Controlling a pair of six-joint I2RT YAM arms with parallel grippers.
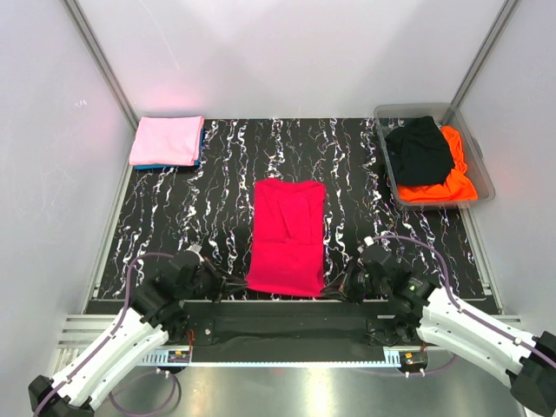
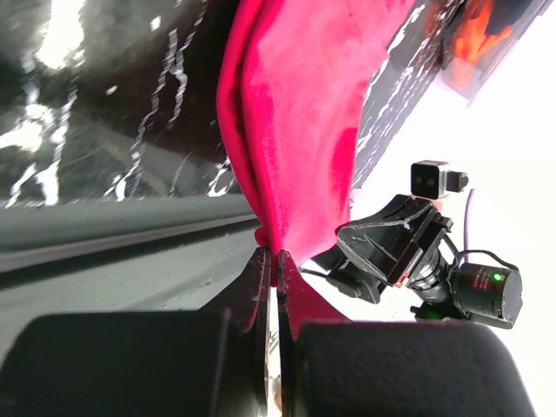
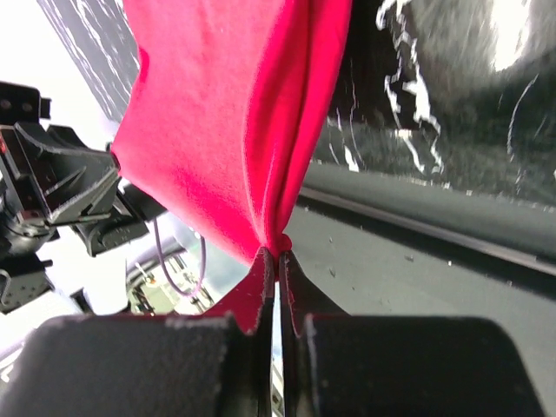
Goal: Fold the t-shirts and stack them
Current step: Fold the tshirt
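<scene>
between left claw (image 2: 271,254), right claw (image 3: 276,254), crimson t-shirt (image 1: 287,234), near corners pinched

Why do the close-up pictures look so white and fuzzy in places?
Left wrist view: light glare on the shiny table, white washout at right, fingers blurry up close. Right wrist view: glare top right, washout at left. Top view: evenly lit and sharp, the red t-shirt crisp.

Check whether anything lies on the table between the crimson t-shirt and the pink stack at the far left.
Nothing visible does. Only bare marbled table lies between the crimson t-shirt and the pink t-shirt, which lies on a blue t-shirt. The left gripper and right gripper are shut on the crimson t-shirt's near edge.
</scene>
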